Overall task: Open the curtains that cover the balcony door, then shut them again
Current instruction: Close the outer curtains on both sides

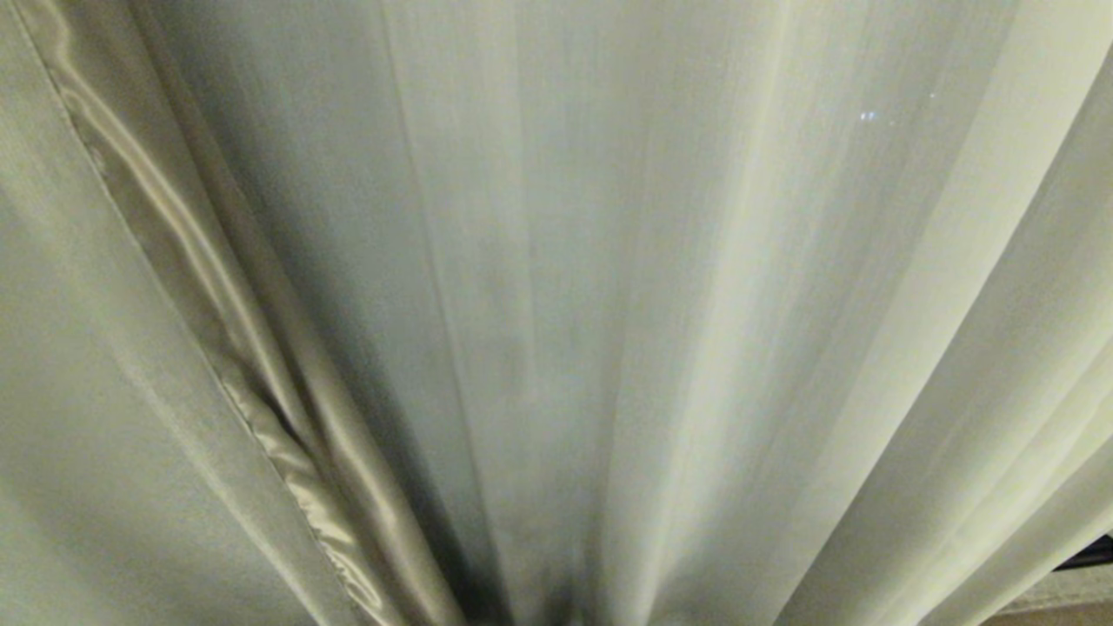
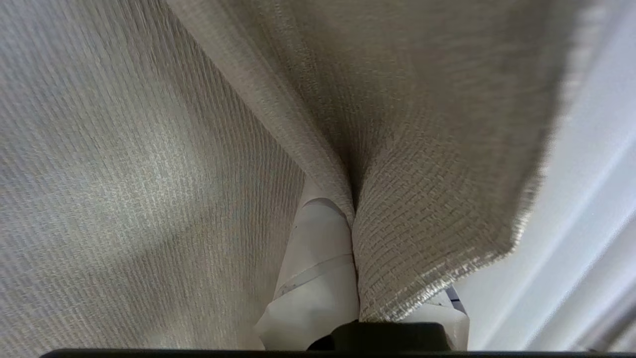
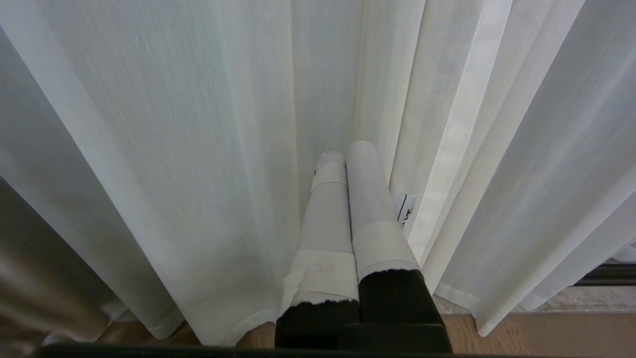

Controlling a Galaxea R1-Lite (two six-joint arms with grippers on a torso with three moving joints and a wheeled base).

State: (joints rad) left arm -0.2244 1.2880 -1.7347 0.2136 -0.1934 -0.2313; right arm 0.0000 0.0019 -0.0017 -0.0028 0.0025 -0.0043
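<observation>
The curtains fill the head view: the sheer layer (image 1: 609,304) hangs in vertical folds, and the woven opaque layer (image 1: 78,391) with a shiny hem (image 1: 287,461) is on the left. Neither arm shows in the head view. In the left wrist view, my left gripper (image 2: 354,211) is shut on a fold of the coarse woven curtain (image 2: 437,174). One taped white finger (image 2: 318,258) shows; fabric drapes over the other. My right gripper (image 3: 348,155) is shut on nothing, its tips close to the sheer curtain (image 3: 174,149) low by the floor. The balcony door is hidden behind the fabric.
Wooden floor (image 3: 546,333) runs under the curtain hems. A dark strip (image 3: 606,273) lies at floor level beyond the sheer folds, also seen as a dark strip (image 1: 1091,552) in the head view. A small printed label (image 3: 406,209) hangs on the sheer layer beside the right fingers.
</observation>
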